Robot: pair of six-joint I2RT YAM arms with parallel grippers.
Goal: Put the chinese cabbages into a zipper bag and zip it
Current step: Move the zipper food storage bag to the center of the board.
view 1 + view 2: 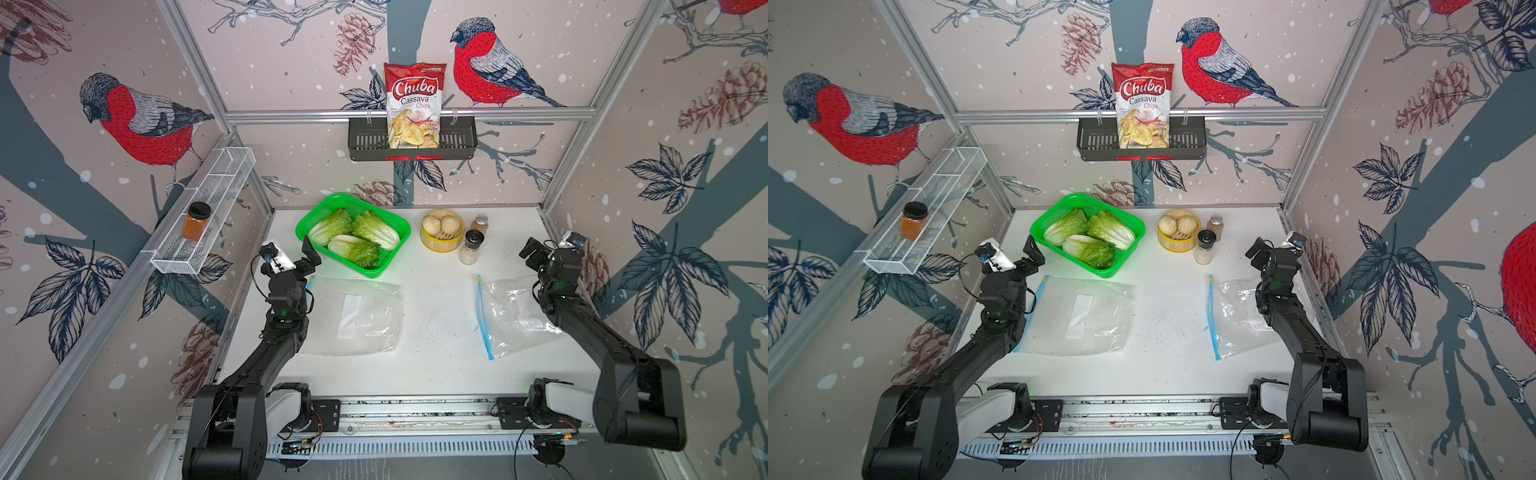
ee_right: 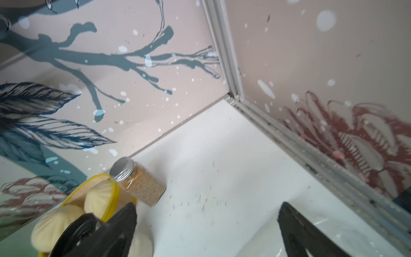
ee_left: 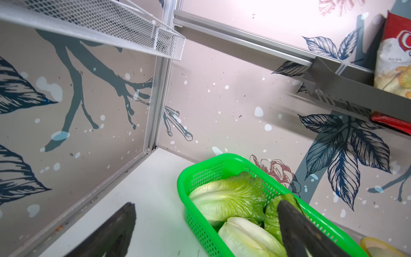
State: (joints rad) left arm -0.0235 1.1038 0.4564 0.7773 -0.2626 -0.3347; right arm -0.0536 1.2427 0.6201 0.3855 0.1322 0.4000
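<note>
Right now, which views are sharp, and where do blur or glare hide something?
In both top views all is sharp, but glare streaks the flat zipper bag and the crumpled zipper bag, faint on the white table. In the left wrist view, the left fingers are out of focus, the chinese cabbages sharp. In the right wrist view, the right fingers and the buns are blurred.
</note>
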